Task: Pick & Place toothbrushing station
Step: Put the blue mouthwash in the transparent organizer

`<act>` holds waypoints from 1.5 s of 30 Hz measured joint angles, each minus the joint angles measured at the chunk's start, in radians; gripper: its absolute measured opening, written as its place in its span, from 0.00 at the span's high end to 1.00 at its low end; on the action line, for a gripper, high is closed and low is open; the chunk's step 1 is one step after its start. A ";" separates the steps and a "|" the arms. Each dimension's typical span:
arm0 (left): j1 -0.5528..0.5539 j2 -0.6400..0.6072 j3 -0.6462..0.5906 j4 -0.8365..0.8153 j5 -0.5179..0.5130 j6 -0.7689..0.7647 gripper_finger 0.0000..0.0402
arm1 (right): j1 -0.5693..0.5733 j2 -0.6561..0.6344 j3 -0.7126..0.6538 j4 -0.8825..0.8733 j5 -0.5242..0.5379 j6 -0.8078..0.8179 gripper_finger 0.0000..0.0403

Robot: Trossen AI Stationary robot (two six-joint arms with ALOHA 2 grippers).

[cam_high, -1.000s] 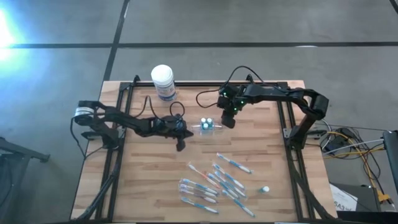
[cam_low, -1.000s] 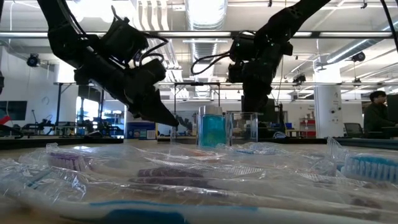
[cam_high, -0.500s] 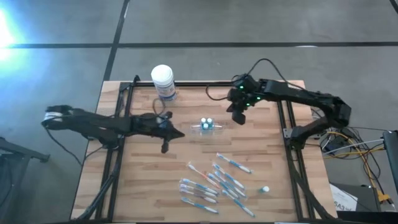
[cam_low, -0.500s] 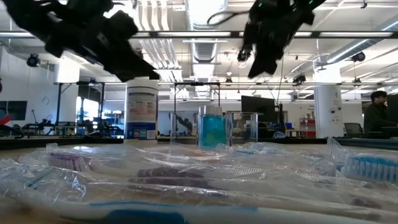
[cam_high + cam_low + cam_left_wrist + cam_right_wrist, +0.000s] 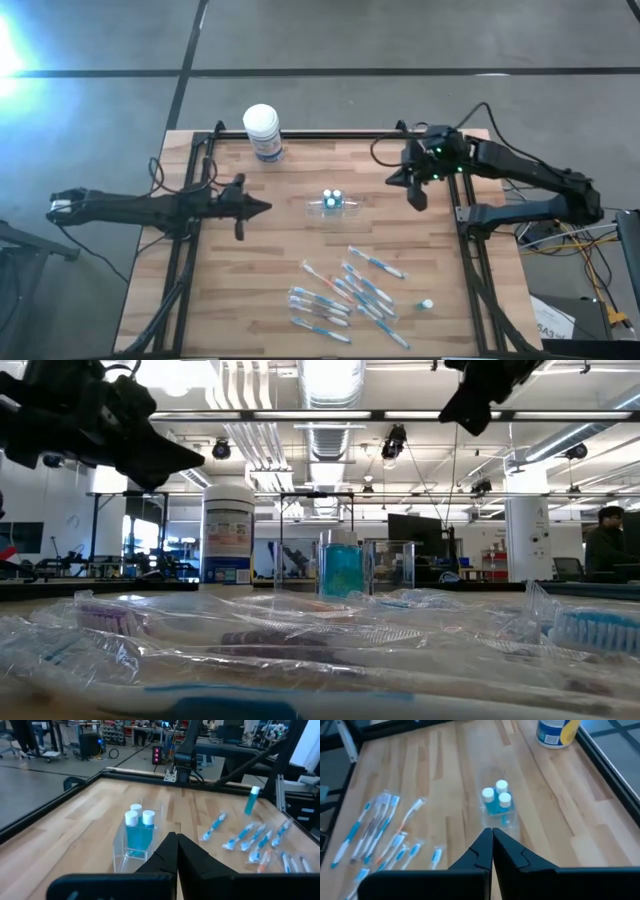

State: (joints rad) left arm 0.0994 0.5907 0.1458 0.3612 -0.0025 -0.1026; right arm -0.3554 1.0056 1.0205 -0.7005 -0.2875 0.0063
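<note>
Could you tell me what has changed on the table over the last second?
Both arms have pulled back from the middle. The left gripper has withdrawn toward the table's left edge, and the right gripper toward the right edge; both are shut and empty. The clear cup with its white-capped pieces, the toothbrushes, the lone small piece and the white-lidded tub stayed where they were.

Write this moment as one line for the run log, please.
left tool: shut, empty, left of clear cup | right tool: shut, empty, right of it | toothbrushes: on table
</note>
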 joint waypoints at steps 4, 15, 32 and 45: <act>0.006 -0.028 -0.040 -0.009 0.000 0.019 1.00 | 0.032 -0.052 -0.025 -0.010 -0.001 0.016 0.98; 0.008 -0.066 -0.087 -0.012 -0.027 0.031 0.98 | 0.294 -0.189 -0.028 -0.075 0.289 0.070 0.98; 0.008 -0.077 -0.086 -0.025 -0.036 0.048 0.98 | 0.777 -0.274 -0.184 -0.218 0.447 0.620 0.98; 0.008 -0.077 -0.086 -0.026 -0.036 0.034 0.98 | 1.048 0.041 -0.048 -0.229 0.406 0.989 0.83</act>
State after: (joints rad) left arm 0.1078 0.5137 0.0593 0.3355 -0.0387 -0.0681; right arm 0.6931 1.0465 0.9725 -0.9298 0.1186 0.9951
